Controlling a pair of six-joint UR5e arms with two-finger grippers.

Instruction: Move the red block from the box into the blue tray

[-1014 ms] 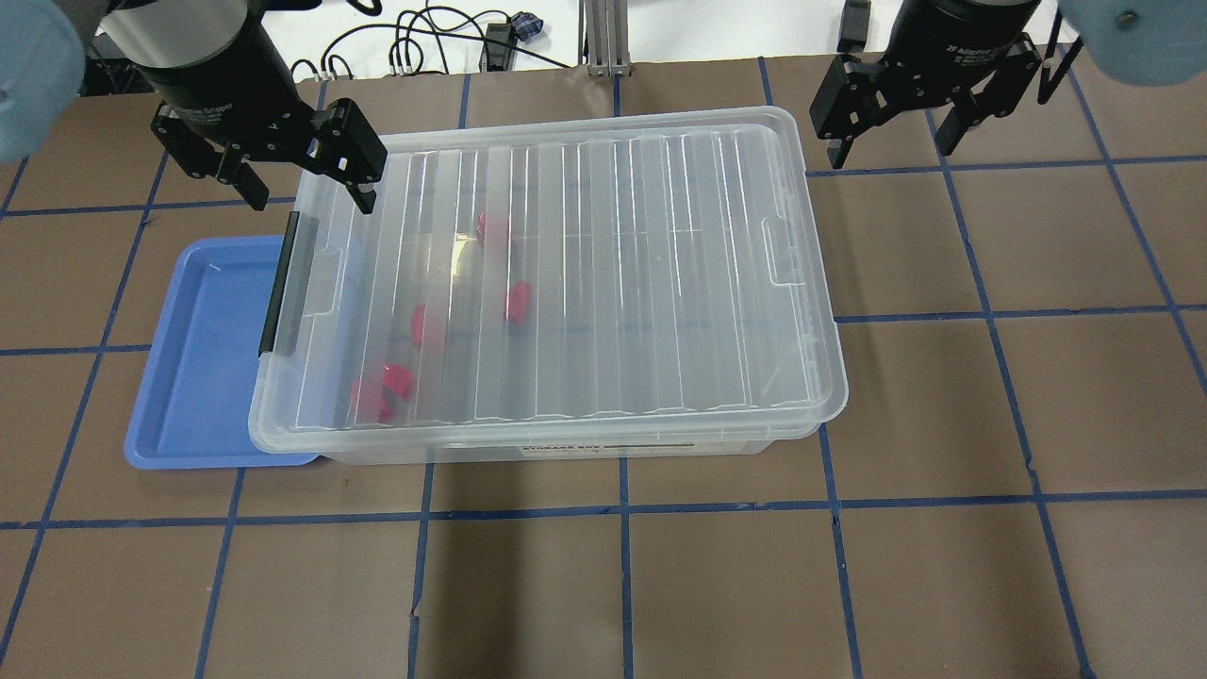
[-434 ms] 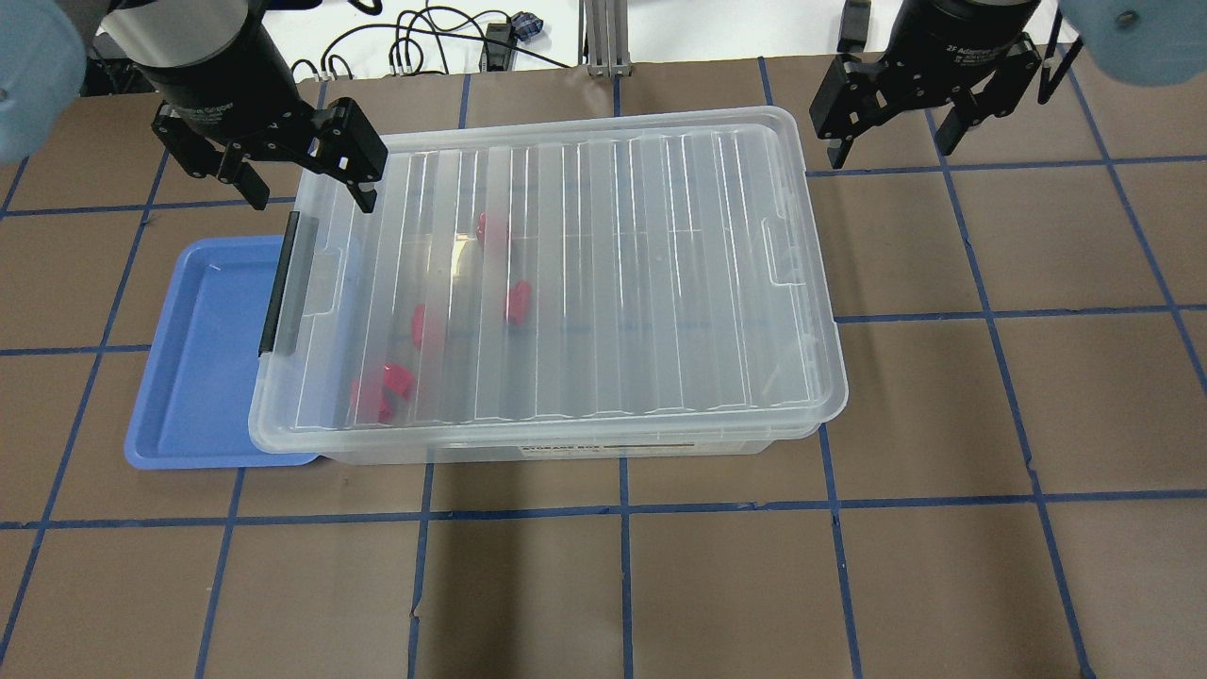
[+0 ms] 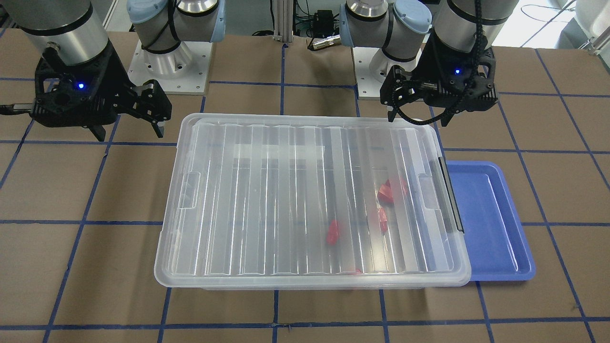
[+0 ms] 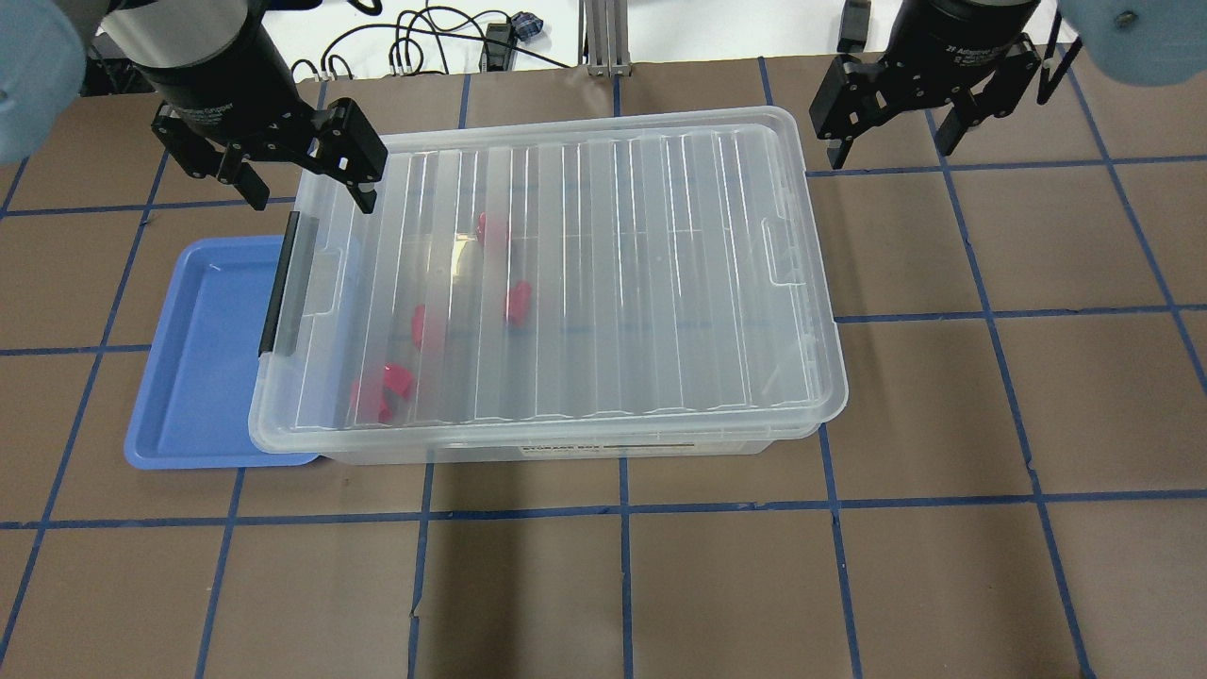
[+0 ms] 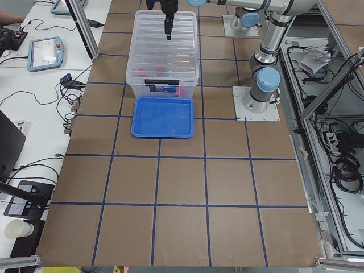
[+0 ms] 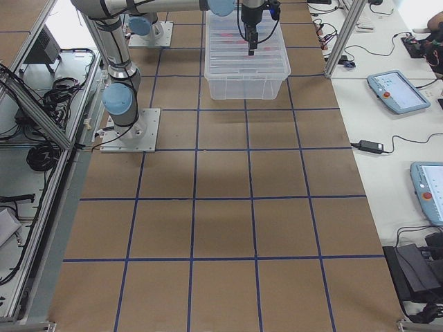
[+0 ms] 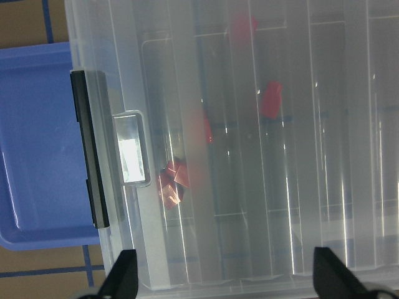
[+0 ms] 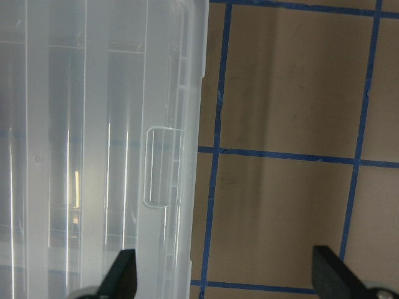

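Several red blocks (image 4: 517, 300): lying loose on the floor of the box, seen through its closed lid, all in the half nearer the latch; the group closest to the latch sits bunched together.
Box (image 4: 660, 283): clear bin resting flat on the table, its ribbed lid (image 3: 295, 190) in place on top.
Latch (image 4: 279, 283): black bar on the short end that faces the tray.
Blue tray (image 4: 203, 377): flat on the table on the robot's left, just beside the box's latch end; whether the two touch cannot be told.
Left gripper (image 4: 309, 200): jaws spread wide and empty, pointing down, held high above the latch end of the box.
Right gripper (image 4: 891, 151): jaws spread wide and empty, pointing down, held high over the box's opposite short end, where the lid edge meets the table.
Table (image 4: 660, 585): brown surface crossed by a grid of blue tape lines.
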